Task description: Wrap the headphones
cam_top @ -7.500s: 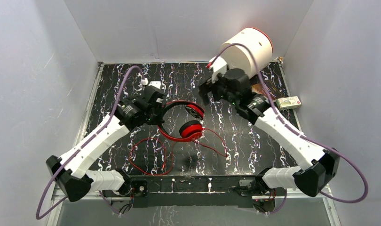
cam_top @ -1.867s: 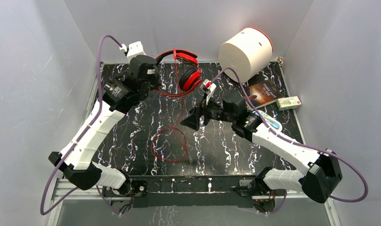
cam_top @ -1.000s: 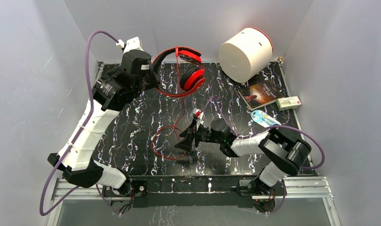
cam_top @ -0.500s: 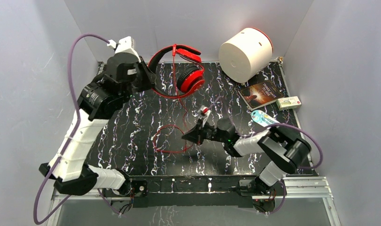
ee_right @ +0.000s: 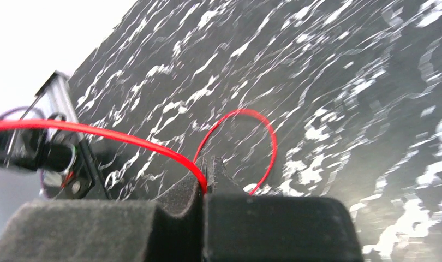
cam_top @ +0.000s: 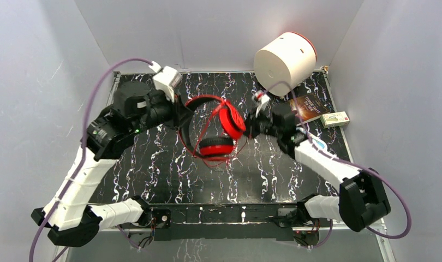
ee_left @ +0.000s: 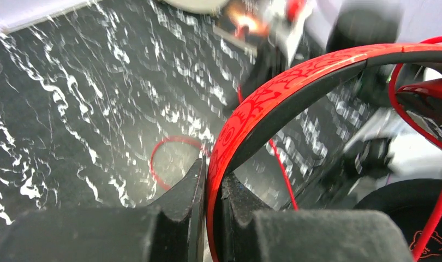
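Headphones (cam_top: 210, 134) are hanging between my two hands, over the middle of the black marbled desk (cam_top: 148, 164). Whether the lower earcup (cam_top: 216, 146) is touching the desk, I cannot tell. My left hand (cam_top: 181, 116) is gripping the headband (ee_left: 295, 76). In the left wrist view its two dark fingers (ee_left: 180, 191) are clamping narrowly on the red-and-black band, which is arching up and away to the right. The other earcup (cam_top: 230, 121) is facing my right hand (cam_top: 250, 124), just beside it.

My right hand is pinching the thin red cable (ee_right: 126, 139). In the right wrist view its fingers are pressing together, with the cable coming out between them and running off to the left. A further loop of cable is showing against the desk beyond. From above, strands of cable are crossing the opening of the headband and trailing under the lower earcup.

Behind my right hand, a white drum (cam_top: 284, 61) with a red rim is lying on its side at the far edge of the desk. A book (cam_top: 309, 106) is lying beside it, and a small box (cam_top: 335, 118) is sitting at the right edge.
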Tool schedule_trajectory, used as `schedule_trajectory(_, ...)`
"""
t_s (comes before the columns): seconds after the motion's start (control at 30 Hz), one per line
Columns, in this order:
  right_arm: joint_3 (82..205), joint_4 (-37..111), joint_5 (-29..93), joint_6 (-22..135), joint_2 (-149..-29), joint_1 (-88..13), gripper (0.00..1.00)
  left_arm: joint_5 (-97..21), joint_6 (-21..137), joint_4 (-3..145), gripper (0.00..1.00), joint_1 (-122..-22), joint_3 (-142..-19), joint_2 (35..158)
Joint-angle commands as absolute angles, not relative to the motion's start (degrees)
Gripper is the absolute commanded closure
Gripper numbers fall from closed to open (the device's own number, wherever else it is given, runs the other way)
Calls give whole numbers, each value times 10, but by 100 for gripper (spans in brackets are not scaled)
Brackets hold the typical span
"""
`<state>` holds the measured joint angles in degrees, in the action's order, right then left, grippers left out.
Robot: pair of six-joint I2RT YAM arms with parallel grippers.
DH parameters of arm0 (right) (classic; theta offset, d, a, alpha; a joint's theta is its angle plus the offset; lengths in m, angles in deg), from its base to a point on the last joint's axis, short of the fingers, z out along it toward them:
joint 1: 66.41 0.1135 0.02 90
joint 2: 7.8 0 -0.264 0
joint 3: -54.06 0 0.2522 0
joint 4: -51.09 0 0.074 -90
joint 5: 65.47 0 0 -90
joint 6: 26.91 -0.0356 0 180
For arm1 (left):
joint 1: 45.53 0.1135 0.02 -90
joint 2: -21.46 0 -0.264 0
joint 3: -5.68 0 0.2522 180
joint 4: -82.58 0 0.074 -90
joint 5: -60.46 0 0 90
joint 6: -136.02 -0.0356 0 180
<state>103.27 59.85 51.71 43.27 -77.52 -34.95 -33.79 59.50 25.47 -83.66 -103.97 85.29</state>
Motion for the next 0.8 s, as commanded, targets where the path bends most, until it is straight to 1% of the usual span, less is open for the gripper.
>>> schedule_trajectory(0.0,1250,279,542,510,-826,-426,100,-417,475,255,100,-837,-941,834)
schedule_trajectory(0.1,1351,190,589,525,-872,-456,100,-346,418,306,100,-838,-848,800)
schedule_trajectory(0.17,1407,149,632,536,-895,-458,100,-308,383,336,100,-837,-810,788)
schedule_trajectory(0.2,1430,129,649,537,-903,-458,100,-266,366,358,100,-837,-793,786)
schedule_trajectory(0.3,1462,131,716,513,-912,-457,100,-180,319,370,100,-839,-766,811)
schedule_trajectory(0.4,1463,176,799,451,-916,-448,100,-72,305,379,100,-847,-762,854)
schedule_trajectory(0.53,1462,218,849,389,-929,-410,100,33,339,420,100,-852,-767,888)
schedule_trajectory(0.6,1439,277,852,330,-923,-390,100,69,377,433,100,-853,-778,899)
schedule_trajectory(0.67,1392,387,841,244,-904,-371,100,92,427,437,100,-853,-799,915)
schedule_trajectory(0.7,1365,457,831,205,-897,-364,99,91,448,437,100,-853,-808,921)
schedule_trajectory(0.77,1336,521,784,154,-879,-347,98,90,497,437,100,-854,-823,934)
